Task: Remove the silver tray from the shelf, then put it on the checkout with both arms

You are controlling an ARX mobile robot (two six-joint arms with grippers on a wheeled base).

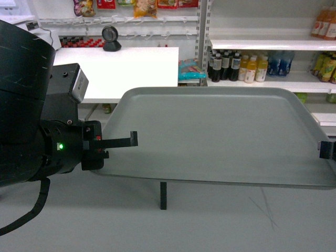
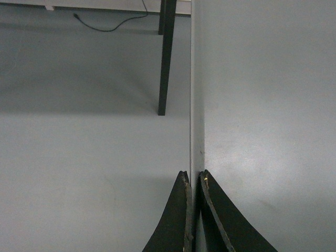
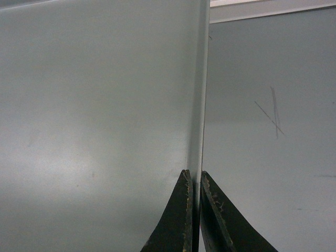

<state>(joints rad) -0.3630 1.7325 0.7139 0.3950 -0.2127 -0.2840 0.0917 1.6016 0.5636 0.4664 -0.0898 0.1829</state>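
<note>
The silver tray (image 1: 220,136) hangs level in the air, well in front of the shelf (image 1: 262,45), held at both short ends. My left gripper (image 1: 128,143) is shut on its left rim, with one finger lying over the tray top. In the left wrist view the gripper (image 2: 194,176) pinches the thin rim of the tray (image 2: 262,105). My right gripper (image 1: 326,150) is shut on the right rim, mostly cut off by the frame edge. The right wrist view shows that gripper (image 3: 194,176) clamping the tray (image 3: 94,115). The checkout (image 1: 121,68) is the white countertop behind the tray, to the left.
A dark checkout leg (image 1: 163,195) shows below the tray's front edge and also appears as a leg (image 2: 165,63) in the left wrist view. Bottled drinks (image 1: 247,67) fill the shelf boards at the right. A small black device (image 1: 111,39) sits at the back of the checkout top. Grey floor (image 1: 210,220) lies below.
</note>
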